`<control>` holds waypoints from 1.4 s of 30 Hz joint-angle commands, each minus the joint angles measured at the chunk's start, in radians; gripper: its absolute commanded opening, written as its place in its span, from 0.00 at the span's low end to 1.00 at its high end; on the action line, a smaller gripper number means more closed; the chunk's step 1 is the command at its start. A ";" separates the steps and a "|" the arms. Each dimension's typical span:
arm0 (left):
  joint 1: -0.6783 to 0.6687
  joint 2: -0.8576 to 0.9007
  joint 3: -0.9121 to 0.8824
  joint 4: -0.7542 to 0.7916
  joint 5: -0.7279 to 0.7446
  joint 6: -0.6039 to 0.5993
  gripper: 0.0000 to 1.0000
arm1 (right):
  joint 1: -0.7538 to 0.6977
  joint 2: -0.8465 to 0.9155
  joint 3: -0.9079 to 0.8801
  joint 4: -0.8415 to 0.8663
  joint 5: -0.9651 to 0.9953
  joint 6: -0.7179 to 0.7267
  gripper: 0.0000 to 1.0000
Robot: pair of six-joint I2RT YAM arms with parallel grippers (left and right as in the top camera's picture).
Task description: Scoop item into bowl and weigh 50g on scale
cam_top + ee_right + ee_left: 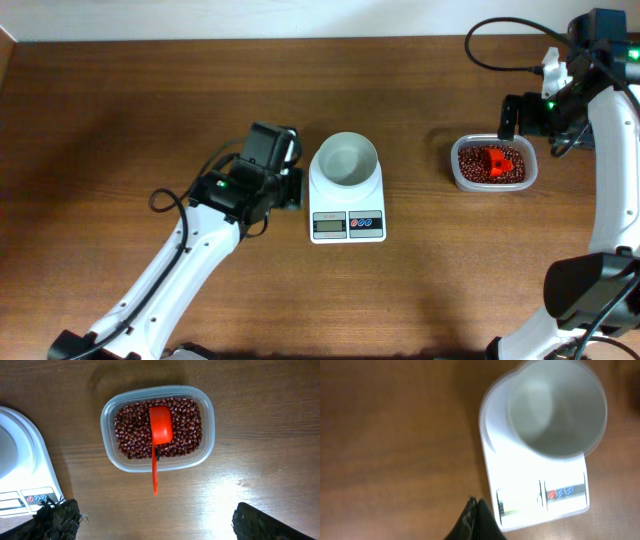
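Dark brown wood-grain tabletop (120, 110) fills every view. At its middle sits the flat white rectangular digital scale (347, 226), and the small round white bowl (347, 160) stands on its platform, apparently empty. It is probably placed there so the weight can be read as beans are added.

Well to the right lies a clear rectangular plastic tub (107, 425) holding the heap of small dark red-brown beans (187, 430). A red plastic scoop (161, 425) rests bowl-down in them, its thin handle standing up out of the beans. That leaves the handle easy to take, I judge.

The right gripper (152, 510) hovers over the tub with its jaws spread wide and holding nothing. In the wrist view the handle's tip points into the gap between the fingers, apart from both. It seems lined up to descend on the handle.

The left gripper (476, 510) has its jaws pressed together, empty, just left of the scale's near corner. It is on the move beside the scale.
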 commanded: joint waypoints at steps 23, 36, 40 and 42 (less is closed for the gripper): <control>-0.408 0.364 -0.025 0.215 -0.184 0.335 0.00 | -0.002 -0.025 0.015 0.000 0.009 0.005 0.99; -0.407 0.418 -0.025 0.275 -0.183 0.335 0.00 | -0.002 -0.025 0.015 0.000 0.009 0.005 0.99; -0.407 0.442 -0.025 0.279 -0.183 0.335 0.00 | -0.002 -0.025 0.015 0.000 0.009 0.005 0.99; -0.407 0.448 -0.025 0.281 -0.187 0.335 0.00 | -0.002 -0.025 0.015 0.000 0.009 0.005 0.99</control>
